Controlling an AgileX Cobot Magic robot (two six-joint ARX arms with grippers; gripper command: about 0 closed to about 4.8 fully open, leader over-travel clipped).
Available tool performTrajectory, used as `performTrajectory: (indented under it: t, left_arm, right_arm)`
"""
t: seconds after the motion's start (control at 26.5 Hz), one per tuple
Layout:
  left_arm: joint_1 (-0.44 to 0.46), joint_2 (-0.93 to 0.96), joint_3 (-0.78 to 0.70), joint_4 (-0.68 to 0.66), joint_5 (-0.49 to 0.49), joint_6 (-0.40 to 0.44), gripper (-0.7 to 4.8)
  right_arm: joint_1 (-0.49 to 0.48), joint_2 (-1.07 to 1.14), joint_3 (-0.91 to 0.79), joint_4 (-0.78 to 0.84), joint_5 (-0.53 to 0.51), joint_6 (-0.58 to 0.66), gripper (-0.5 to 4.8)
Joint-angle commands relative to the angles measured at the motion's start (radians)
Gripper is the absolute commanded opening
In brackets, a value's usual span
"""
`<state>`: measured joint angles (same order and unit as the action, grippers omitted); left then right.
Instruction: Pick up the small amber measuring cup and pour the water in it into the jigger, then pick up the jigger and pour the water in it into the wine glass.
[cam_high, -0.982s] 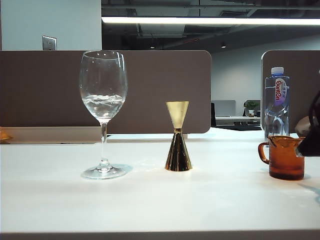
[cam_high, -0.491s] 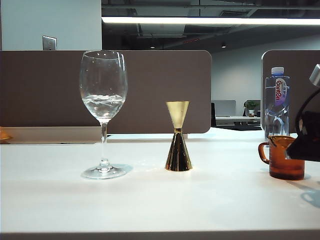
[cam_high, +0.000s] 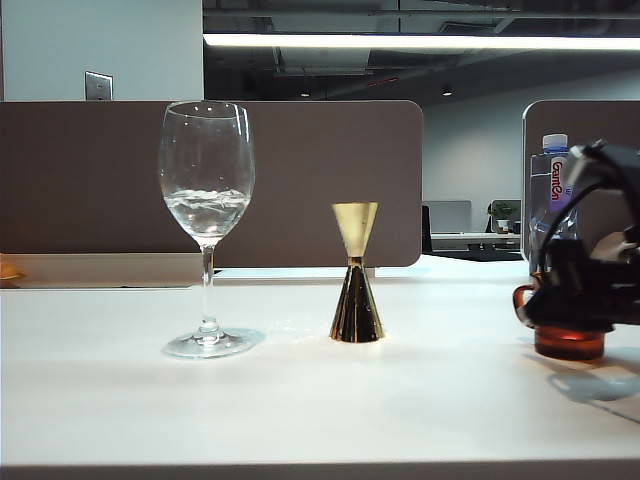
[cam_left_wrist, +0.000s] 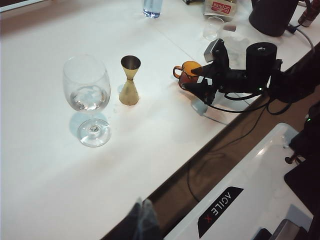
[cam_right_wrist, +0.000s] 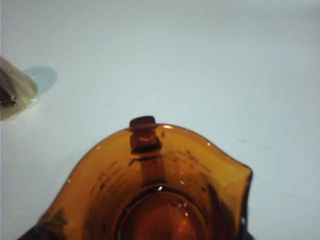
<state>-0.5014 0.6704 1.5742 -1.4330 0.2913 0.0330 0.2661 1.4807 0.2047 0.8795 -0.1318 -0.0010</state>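
Three vessels stand in a row on the white table (cam_high: 300, 400); at the left, the tall clear stemmed wine glass (cam_high: 207, 225) holds some clear water (cam_high: 206, 210); near the middle stands the shiny gold hourglass-shaped metal jigger (cam_high: 355, 272), upright and apart from the glass; at the right sits the small amber glass measuring cup (cam_high: 567, 338), with the right pincer (cam_left_wrist: 200, 82) spread wide around its rim, not clenched; behind it stands a clear plastic bottle (cam_high: 548, 195); the left pincer is shut and empty.
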Motion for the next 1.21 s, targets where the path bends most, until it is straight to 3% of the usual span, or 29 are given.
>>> performTrajectory:
  t: [0.04,0.26,0.98,1.1,1.21]
  left_arm:
    - [0.001,0.0,0.003,-0.006,0.001,0.004,-0.02]
    - [0.001,0.0,0.003,-0.006,0.001,0.004,-0.02]
    - [0.001,0.0,0.003,-0.006,0.001,0.004,-0.02]
    - [0.001,0.0,0.003,-0.006,0.001,0.004,-0.02]
    - [0.001,0.0,0.003,-0.006,0.001,0.004,-0.02]
  right_arm:
    - [0.006,0.05,0.023,0.037,0.0,-0.051,3.82]
    - [0.005,0.085,0.06,0.084,0.003,-0.109,3.82]
    - [-0.051,0.085,0.056,0.045,-0.001,-0.108,3.77]
    - [-0.052,0.085,0.056,0.045,-0.001,-0.108,3.3]
    - [-0.052,0.085,0.056,0.045,-0.001,-0.108,3.22]
